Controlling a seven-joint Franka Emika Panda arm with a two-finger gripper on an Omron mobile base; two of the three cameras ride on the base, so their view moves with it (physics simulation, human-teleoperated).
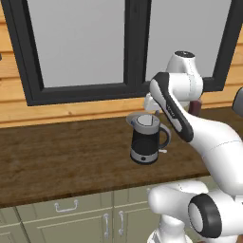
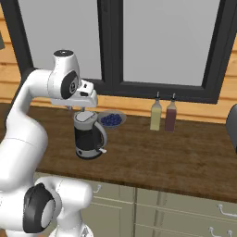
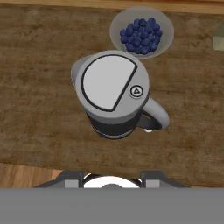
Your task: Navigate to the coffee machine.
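Left base view: wooden counter (image 1: 57, 156) crosses the middle of the frame, with a black kettle (image 1: 146, 140) standing right of centre. The arm rises from the lower right, elbow high, forearm folded back toward the window (image 1: 80, 42). Gripper (image 1: 150, 107) sits just above the kettle lid, mostly hidden behind the forearm. A dark grey object (image 1: 238, 102) is cut by the right edge, well apart from the gripper. Too cropped to tell if it is the coffee machine, or which way it faces.

Right base view: gripper (image 2: 76, 109) points down over the kettle at centre left. Beside it are a bowl of blueberries (image 2: 111, 119) and two bottles (image 2: 156, 115). The dark object is again cropped at the right edge.

Hand view: kettle lid fills the centre, handle toward lower right, blueberry bowl at top. Fingertips (image 3: 72, 177) at the bottom are spread wide, holding nothing.
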